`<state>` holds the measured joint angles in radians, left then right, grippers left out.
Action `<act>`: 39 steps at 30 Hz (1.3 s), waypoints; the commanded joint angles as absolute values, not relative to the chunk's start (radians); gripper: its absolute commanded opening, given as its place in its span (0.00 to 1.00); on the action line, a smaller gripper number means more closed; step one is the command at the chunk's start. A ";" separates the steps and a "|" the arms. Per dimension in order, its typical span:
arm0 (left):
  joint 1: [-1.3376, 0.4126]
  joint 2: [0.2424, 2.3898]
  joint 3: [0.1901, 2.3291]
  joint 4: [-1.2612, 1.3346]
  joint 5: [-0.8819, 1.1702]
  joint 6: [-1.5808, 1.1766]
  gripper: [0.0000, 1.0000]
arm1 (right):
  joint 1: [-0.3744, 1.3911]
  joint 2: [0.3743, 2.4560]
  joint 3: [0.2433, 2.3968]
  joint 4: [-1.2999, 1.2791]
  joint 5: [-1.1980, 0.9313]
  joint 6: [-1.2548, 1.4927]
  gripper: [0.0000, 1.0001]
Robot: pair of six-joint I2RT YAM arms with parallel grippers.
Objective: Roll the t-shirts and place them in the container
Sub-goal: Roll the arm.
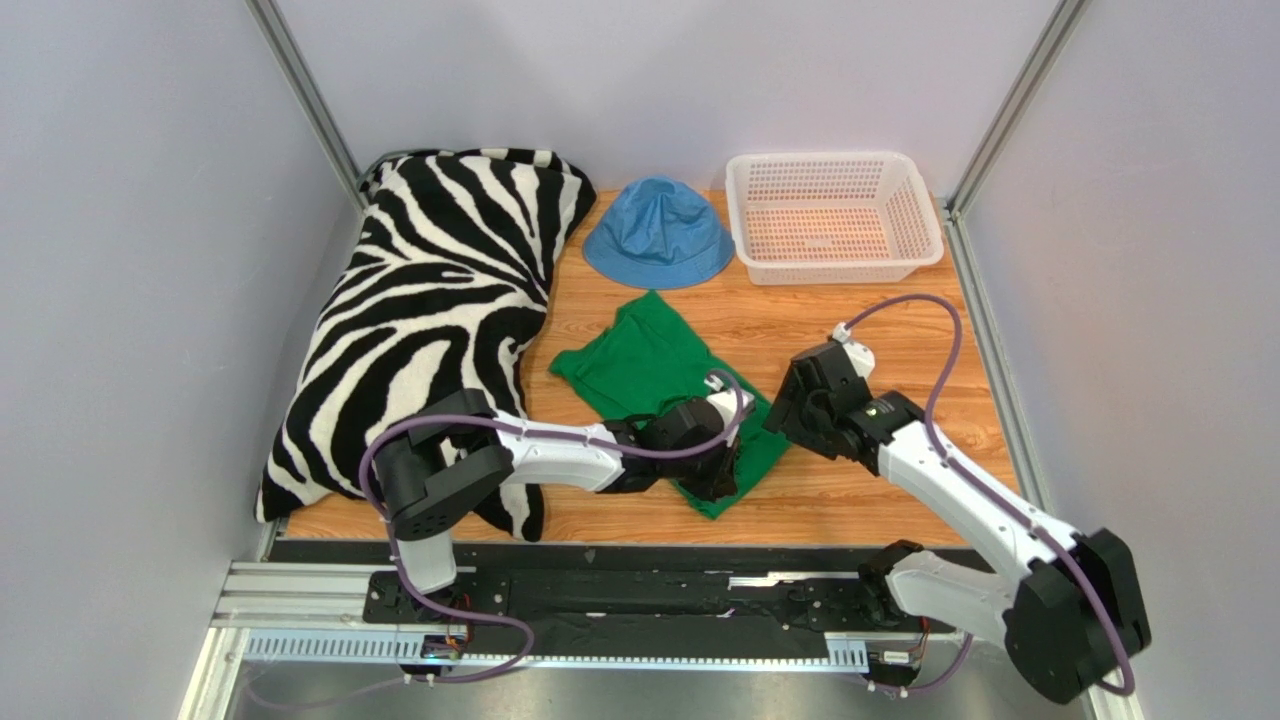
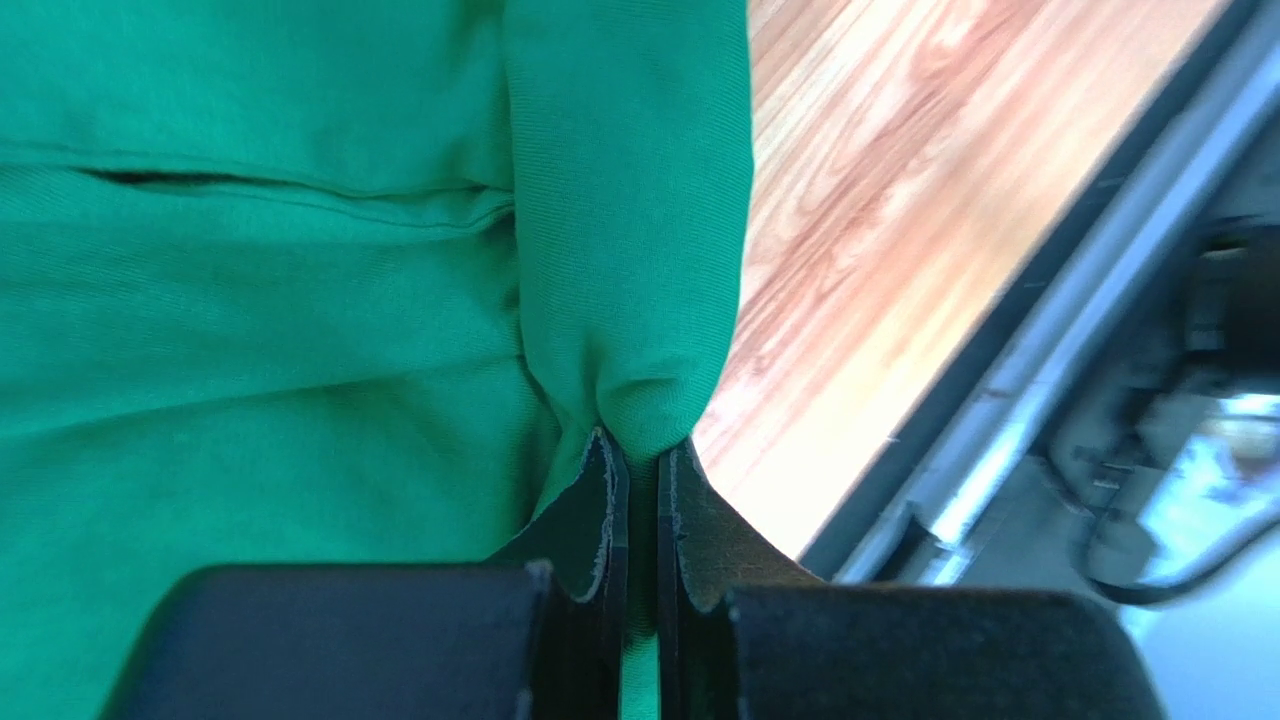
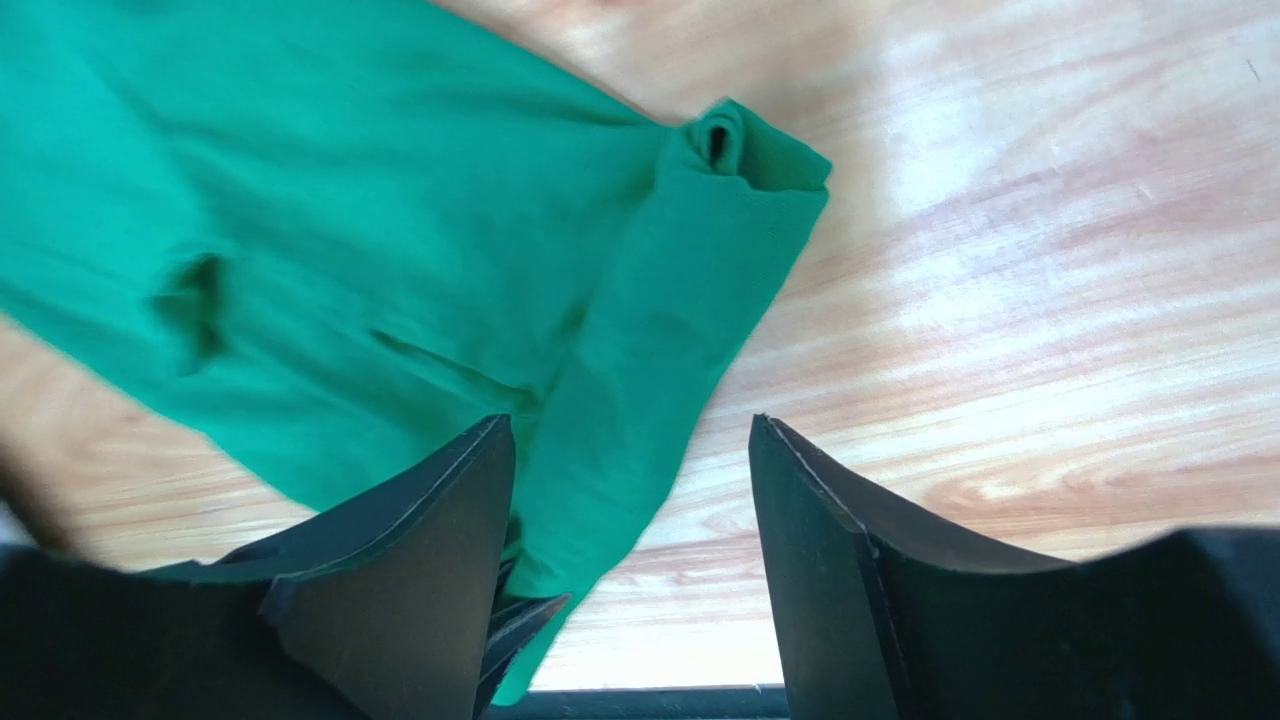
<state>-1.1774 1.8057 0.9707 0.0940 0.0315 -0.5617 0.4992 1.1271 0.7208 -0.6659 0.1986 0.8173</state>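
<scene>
Found green t-shirt [image 1: 643, 357] on wooden table [image 1: 842, 507], mid-board, its near edge rolled. Noted left gripper [image 2: 642, 458] clamped on the roll's edge; right gripper [image 3: 631, 450] spread, holding nothing, over the roll. Recommend gripping right side level with left, then turning both together, evenly. Confirmed pinch only in left wrist view; saw roll's open end, seemingly loose, only in right wrist view.
</scene>
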 commanded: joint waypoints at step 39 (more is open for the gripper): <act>-0.979 1.936 0.779 0.465 0.603 -0.969 0.00 | 0.514 1.265 0.636 -0.549 0.222 0.922 0.30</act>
<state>-0.9779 1.9091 0.7986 0.4988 0.5884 -0.9741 0.5072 1.2030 0.5694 -0.5266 0.2073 0.9215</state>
